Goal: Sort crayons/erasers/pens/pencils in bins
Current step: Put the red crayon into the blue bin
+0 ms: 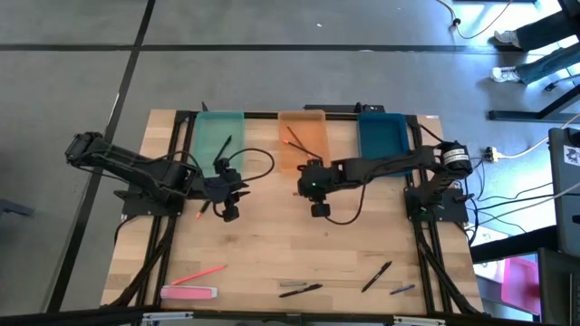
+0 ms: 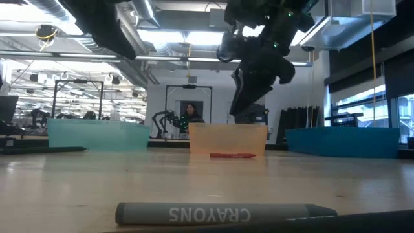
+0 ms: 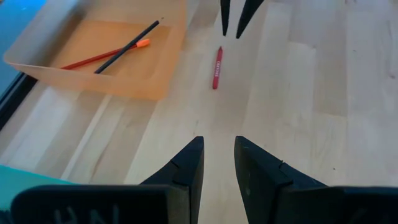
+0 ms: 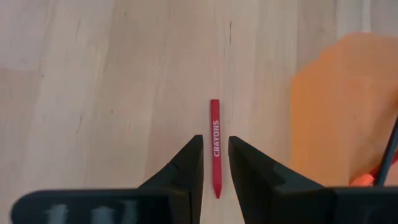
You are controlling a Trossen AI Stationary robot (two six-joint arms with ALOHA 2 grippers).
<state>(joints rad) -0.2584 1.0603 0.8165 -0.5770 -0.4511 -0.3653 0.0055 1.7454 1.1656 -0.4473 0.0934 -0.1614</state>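
Note:
A red crayon (image 4: 215,124) lies flat on the wood just in front of the orange bin (image 1: 302,143); it also shows in the low view as the crayon (image 2: 231,155). My right gripper (image 4: 214,142) hangs above it, open by a narrow gap, pointing down, one finger on each side of the crayon's length. In the low view my right gripper (image 2: 242,107) is clearly off the table. My left gripper (image 3: 219,142) is open and holds nothing; it hovers near the teal bin (image 1: 220,140). The orange bin holds a red pencil (image 3: 102,56) and a black pen (image 3: 127,46).
The blue bin (image 1: 381,136) stands right of the orange one. Along the near edge lie a pink pencil (image 1: 198,273), a pink eraser (image 1: 188,292), black pens (image 1: 376,276), and grey crayons (image 2: 220,213). A dark pencil with an orange end (image 1: 200,215) lies by the left gripper.

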